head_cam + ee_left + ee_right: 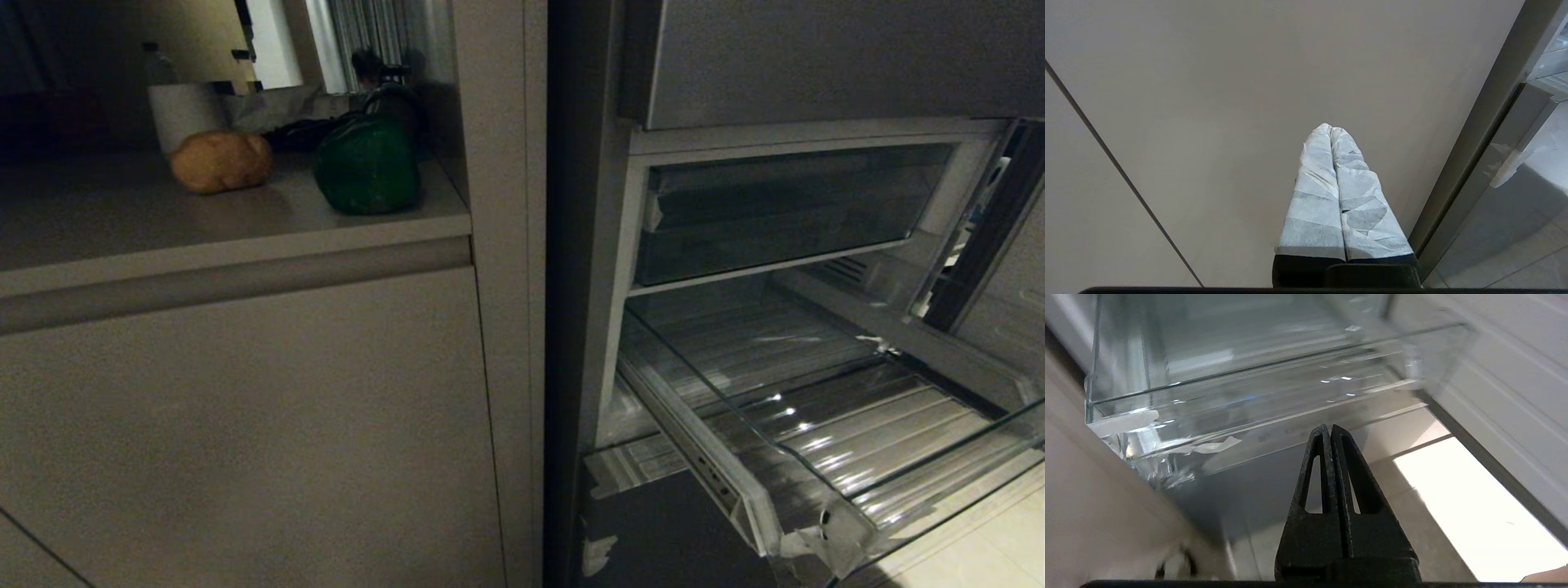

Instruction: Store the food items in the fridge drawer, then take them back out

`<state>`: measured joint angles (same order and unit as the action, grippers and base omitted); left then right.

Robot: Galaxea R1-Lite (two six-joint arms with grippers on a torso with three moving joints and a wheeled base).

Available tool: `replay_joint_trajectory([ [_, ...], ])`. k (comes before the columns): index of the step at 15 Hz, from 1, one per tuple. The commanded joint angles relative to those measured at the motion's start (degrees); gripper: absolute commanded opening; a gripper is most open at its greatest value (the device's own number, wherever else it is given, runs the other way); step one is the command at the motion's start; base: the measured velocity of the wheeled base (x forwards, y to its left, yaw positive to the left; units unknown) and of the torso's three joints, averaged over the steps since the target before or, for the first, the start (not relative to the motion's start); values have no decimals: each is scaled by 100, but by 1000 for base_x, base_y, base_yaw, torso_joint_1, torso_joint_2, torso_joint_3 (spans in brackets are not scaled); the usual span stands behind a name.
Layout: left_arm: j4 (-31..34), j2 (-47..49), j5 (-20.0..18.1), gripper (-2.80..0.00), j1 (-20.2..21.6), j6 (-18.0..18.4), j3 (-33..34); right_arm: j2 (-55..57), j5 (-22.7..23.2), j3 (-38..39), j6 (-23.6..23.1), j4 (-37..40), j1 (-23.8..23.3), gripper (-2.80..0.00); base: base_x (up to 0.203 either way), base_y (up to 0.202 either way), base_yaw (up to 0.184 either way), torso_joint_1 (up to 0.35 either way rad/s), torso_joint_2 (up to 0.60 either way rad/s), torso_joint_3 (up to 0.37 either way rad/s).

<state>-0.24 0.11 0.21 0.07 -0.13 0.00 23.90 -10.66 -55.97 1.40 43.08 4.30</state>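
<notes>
A tan-brown potato [220,161] rests on the counter top at the left, with a dark green pepper [367,166] beside it. At the right the clear fridge drawer [824,425] stands pulled out, and nothing shows inside it. Neither arm appears in the head view. My right gripper [1330,427] is shut and empty, hanging below and in front of the drawer's glossy front [1241,400]. My left gripper [1330,127], its fingers wrapped in pale tape, is shut and empty before a plain cabinet door [1229,102].
A white cup [184,110] and a clear bottle [157,65] stand behind the potato. An upper fridge bin [784,208] sits closed above the drawer. The fridge door [1000,310] is swung open at the right. Pale floor tiles [1470,506] lie below the drawer.
</notes>
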Motion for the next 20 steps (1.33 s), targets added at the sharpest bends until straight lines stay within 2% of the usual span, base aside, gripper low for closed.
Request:
replay_joint_trajectory([
  [1, -2, 7, 5, -280, 1, -4, 0, -979, 363, 357, 12, 37, -560, -280, 0, 0, 0, 0, 0, 0],
  [4, -2, 7, 5, -280, 1, 5, 0, -1394, 747, 1105, -111, -81, -563, -280, 0, 0, 0, 0, 0, 0],
  [6, -2, 7, 5, -280, 1, -4, 0, -1747, 1015, 2139, -416, -616, -506, -280, 0, 0, 0, 0, 0, 0],
  [8, -2, 7, -4, -280, 1, 5, 0, -2100, 1141, 3577, -679, -1838, -482, -280, 0, 0, 0, 0, 0, 0],
  [10, -9, 7, -4, -280, 1, 5, 0, -2248, 1227, 4941, -835, -3775, -470, -280, 0, 0, 0, 0, 0, 0],
  [11, -2, 7, -4, -280, 1, 5, 0, -2288, 1276, 5468, -849, -4413, -466, -280, 0, 0, 0, 0, 0, 0],
  [12, -3, 7, -4, -280, 1, -4, 0, -2327, 1314, 5763, -810, -4666, -463, -280, 0, 0, 0, 0, 0, 0],
  [17, -8, 7, -4, -280, 1, 0, 0, -2391, 1248, 5776, -572, -4706, -457, -280, 0, 0, 0, 0, 0, 0],
  [20, -11, 7, -4, -280, 1, 5, 0, -2390, 1224, 5774, -755, -4729, -457, -280, 0, 0, 0, 0, 0, 0],
])
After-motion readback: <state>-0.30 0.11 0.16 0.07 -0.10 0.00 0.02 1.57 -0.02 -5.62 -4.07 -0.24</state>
